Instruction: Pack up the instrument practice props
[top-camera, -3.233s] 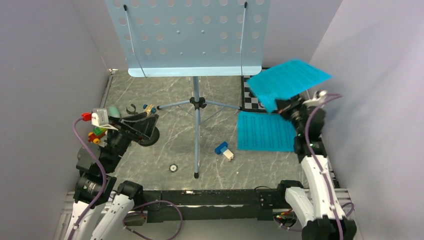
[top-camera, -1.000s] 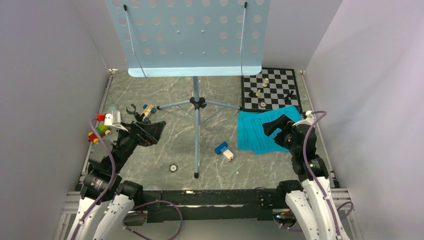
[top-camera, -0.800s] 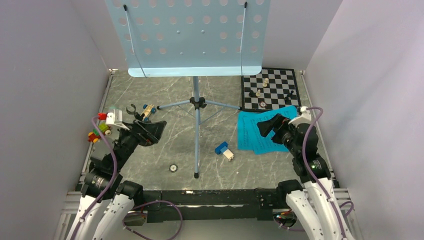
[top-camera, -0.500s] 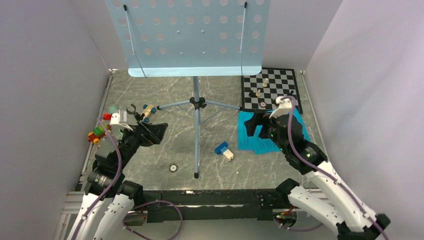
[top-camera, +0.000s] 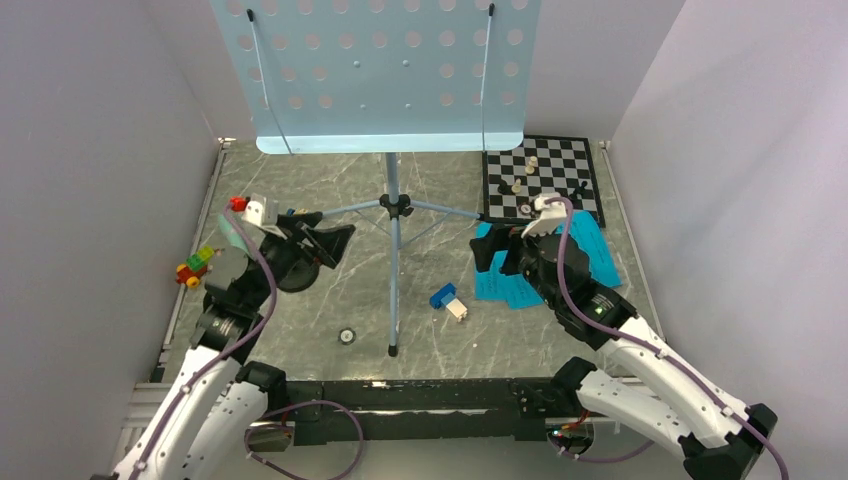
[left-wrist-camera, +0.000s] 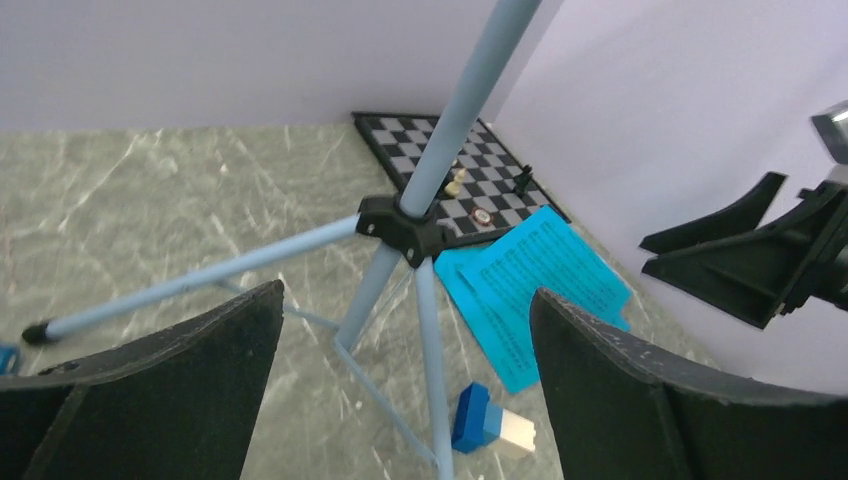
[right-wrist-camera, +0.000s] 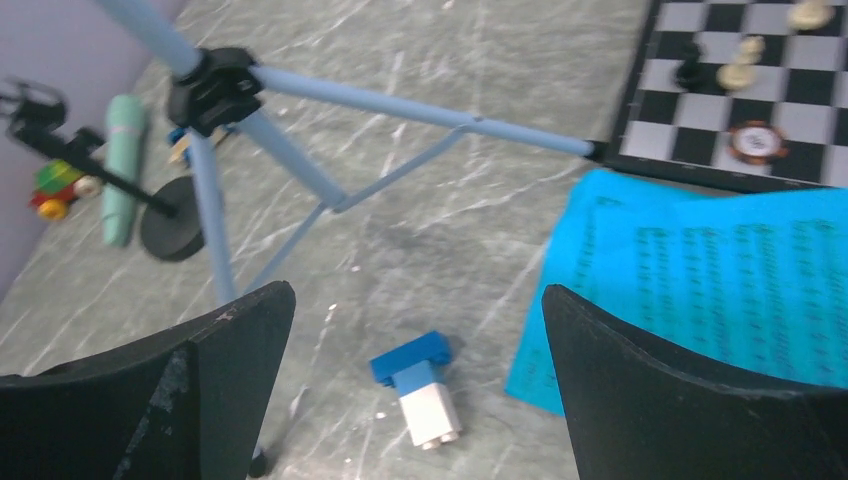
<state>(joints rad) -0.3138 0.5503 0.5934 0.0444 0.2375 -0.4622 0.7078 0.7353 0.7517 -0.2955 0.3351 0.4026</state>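
The left gripper (top-camera: 328, 245) and right gripper (top-camera: 484, 250) both face the tripod hub of the music stand (top-camera: 392, 255) at frame centre. Their jaws are spread wide and hold nothing. The 2 sheet-music pages (top-camera: 600, 252) lie overlapped right of centre, so the stand looks like the step in hand. Next, 1 claw must close on its pole or a leg. The desk's top is cut off. From above the left arm partly hides the microphone (right-wrist-camera: 122, 165), which lies beside the mic stand (right-wrist-camera: 168, 232).
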